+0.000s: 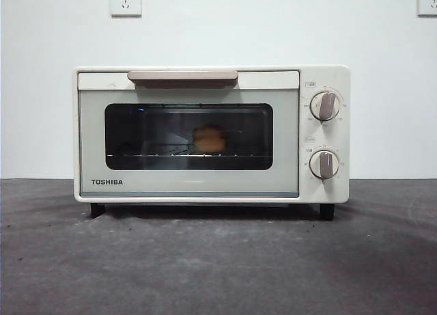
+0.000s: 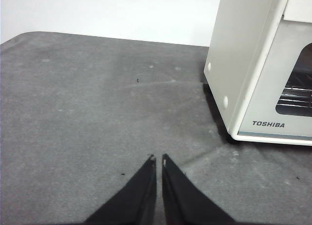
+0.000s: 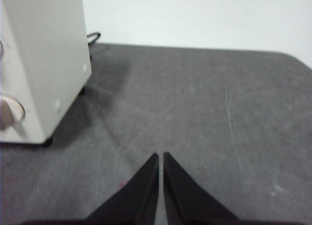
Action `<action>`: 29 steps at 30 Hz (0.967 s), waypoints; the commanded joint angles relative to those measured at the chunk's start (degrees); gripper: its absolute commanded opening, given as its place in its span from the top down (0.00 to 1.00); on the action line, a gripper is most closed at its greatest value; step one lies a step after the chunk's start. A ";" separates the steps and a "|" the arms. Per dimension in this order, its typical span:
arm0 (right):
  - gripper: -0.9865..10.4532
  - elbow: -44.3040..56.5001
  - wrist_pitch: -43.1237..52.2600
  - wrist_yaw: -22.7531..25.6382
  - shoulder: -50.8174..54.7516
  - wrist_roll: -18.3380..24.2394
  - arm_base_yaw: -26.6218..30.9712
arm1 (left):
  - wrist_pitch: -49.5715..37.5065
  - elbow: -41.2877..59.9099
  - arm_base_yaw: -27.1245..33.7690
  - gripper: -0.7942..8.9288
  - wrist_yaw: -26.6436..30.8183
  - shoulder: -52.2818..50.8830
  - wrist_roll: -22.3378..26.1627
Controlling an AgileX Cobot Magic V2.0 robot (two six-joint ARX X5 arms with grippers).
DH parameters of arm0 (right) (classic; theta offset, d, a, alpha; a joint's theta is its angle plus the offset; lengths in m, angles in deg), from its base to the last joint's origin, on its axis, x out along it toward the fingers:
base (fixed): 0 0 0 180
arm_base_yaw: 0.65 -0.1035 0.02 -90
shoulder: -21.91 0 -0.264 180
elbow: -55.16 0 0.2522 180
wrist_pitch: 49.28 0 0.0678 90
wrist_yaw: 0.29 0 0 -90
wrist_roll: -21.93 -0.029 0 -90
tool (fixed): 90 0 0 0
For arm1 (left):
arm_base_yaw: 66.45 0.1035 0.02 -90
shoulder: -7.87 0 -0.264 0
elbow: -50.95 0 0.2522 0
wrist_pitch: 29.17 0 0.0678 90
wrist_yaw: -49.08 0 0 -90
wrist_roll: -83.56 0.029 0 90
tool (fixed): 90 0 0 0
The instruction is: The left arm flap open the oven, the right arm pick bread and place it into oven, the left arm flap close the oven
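Observation:
The cream-white TOSHIBA oven (image 1: 212, 134) stands in the middle of the grey table with its door shut. Through the dark glass window the golden bread (image 1: 209, 139) rests on the wire rack inside. In the left wrist view my left gripper (image 2: 158, 159) hovers over bare table, shut and holding nothing, with the oven (image 2: 253, 64) off to one side. In the right wrist view my right gripper (image 3: 160, 155) is shut too, apart from the oven's knob side (image 3: 44, 64). Neither arm shows in the front view.
A beige bar handle (image 1: 183, 75) runs along the door's top edge, and two beige knobs (image 1: 325, 105) sit on the oven's right panel. A black cable (image 3: 92, 37) trails behind the oven. White wall with sockets (image 1: 125, 1) stands behind the table.

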 commanded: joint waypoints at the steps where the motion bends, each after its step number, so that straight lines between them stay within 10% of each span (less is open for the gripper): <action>1: 0.90 1.62 0.46 1.14 0.79 0.20 0.09 | 0.39 1.18 -0.04 0.89 0.09 -0.11 0.90; 29: 0.90 3.56 1.95 1.07 1.75 0.22 0.13 | 0.39 1.18 -0.04 0.89 0.09 -0.11 0.90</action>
